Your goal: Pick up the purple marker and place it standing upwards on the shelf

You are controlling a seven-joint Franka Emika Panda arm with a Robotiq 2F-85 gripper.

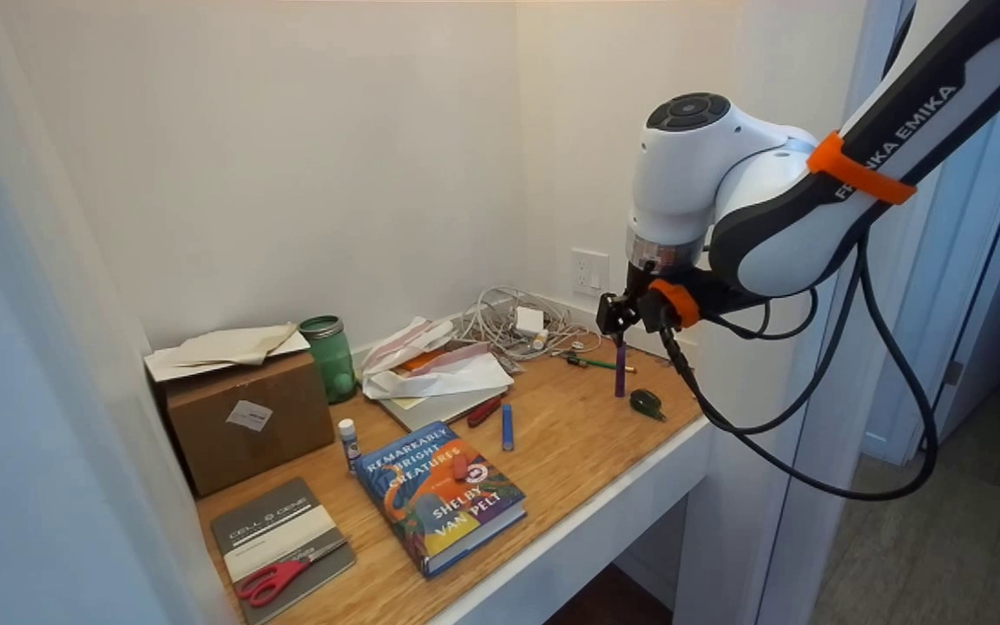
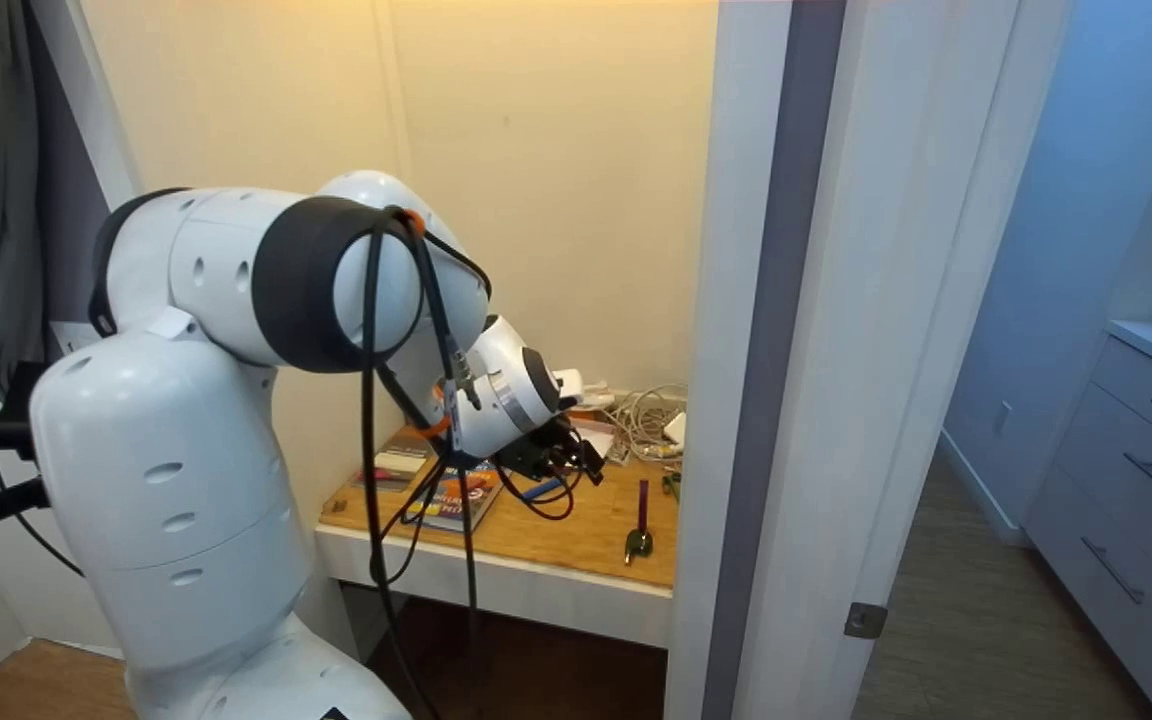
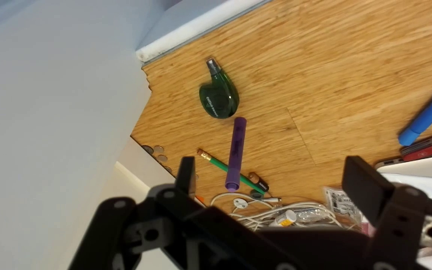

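Note:
The purple marker [image 1: 620, 371] stands upright on the wooden shelf [image 1: 569, 451], near its right end in an exterior view. It also stands upright in an exterior view [image 2: 643, 506] and in the wrist view [image 3: 237, 148]. It is behind the dark green block [image 1: 646, 404] as seen from the front edge. My gripper [image 1: 616, 323] is open and empty above the shelf. In an exterior view the gripper [image 2: 588, 464] is apart from the marker. In the wrist view the marker's top end points toward the space between the wide-open fingers [image 3: 268, 174].
A green pencil [image 3: 219, 164], a battery [image 3: 258, 181] and tangled white cables [image 1: 500, 317] lie behind the marker. A blue stick [image 1: 508, 427], a red knife [image 1: 484, 411] and a colourful book [image 1: 439, 495] lie farther along. A side wall [image 3: 69, 93] is close to the marker.

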